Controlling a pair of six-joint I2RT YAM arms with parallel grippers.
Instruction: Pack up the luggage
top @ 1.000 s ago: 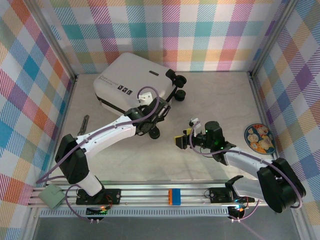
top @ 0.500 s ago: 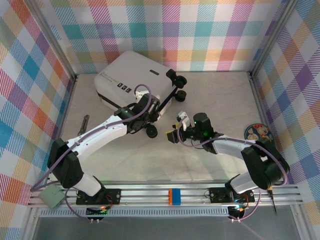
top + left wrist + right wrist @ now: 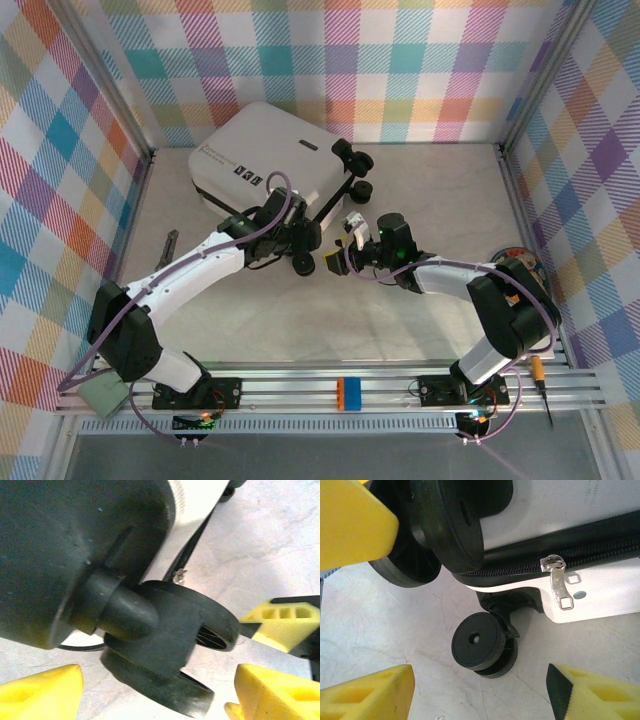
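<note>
The luggage lies shut on the table at the back left, a white shell with dark marks and black wheels facing right. My left gripper hovers at its near corner; in the left wrist view its yellow fingers stand open on either side of a wheel without touching it. My right gripper is open just right of that corner. In the right wrist view its fingers flank a small wheel, below the zipper pull and the closed black zipper line.
A patterned plate lies at the right wall, partly behind my right arm. A dark slim object rests by the left wall. Checked walls close in three sides; a rail with an orange-blue block runs along the front.
My right gripper has moved a little left, closer to the suitcase's corner wheel. My left gripper has shifted slightly up and left, closer to the suitcase's corner wheel.
</note>
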